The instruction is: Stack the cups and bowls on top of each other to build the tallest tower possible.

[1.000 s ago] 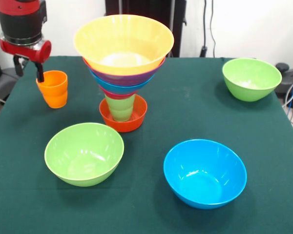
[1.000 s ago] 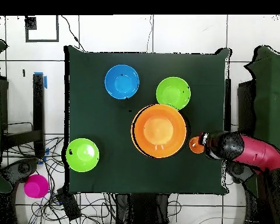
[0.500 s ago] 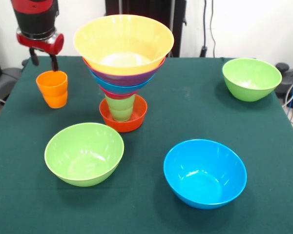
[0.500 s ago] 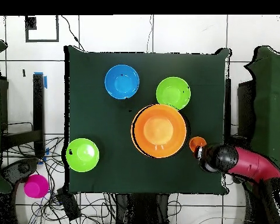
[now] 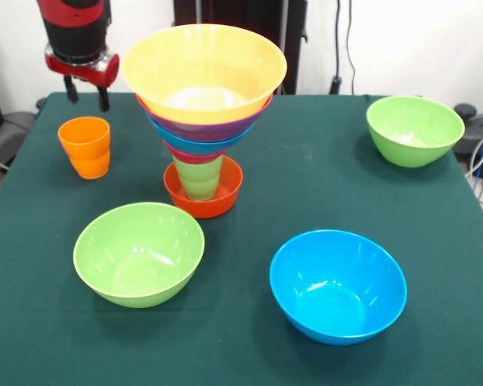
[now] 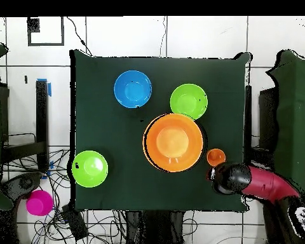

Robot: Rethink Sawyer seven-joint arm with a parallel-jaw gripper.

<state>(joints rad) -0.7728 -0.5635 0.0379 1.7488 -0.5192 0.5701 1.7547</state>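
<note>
The tower (image 5: pixel 203 121) stands mid-table: a small red-orange bowl (image 5: pixel 181 193) at the base, the light green cup (image 5: pixel 200 178) in it, then pink, blue and purple bowls, and the very large yellow bowl (image 5: pixel 203 68) on top. From overhead the large yellow bowl (image 6: pixel 173 142) hides the rest. The orange cup (image 5: pixel 85 147) stands alone, upright, left of the tower; it also shows in the overhead view (image 6: pixel 215 157). My gripper (image 5: pixel 86 93) hangs open and empty above and behind the orange cup, clear of it. In the overhead view the gripper (image 6: pixel 230 178) is beside the cup.
Loose bowls on the green table (image 5: pixel 306 185): a lime green bowl (image 5: pixel 138 253) at the front left, a blue bowl (image 5: pixel 338 285) at the front right, a lime green bowl (image 5: pixel 414 129) at the far right. A pink object (image 6: pixel 39 203) lies off the table.
My gripper has moved down a little and towards the table's far edge. The orange cup stays standing on the table. Nothing else moved.
</note>
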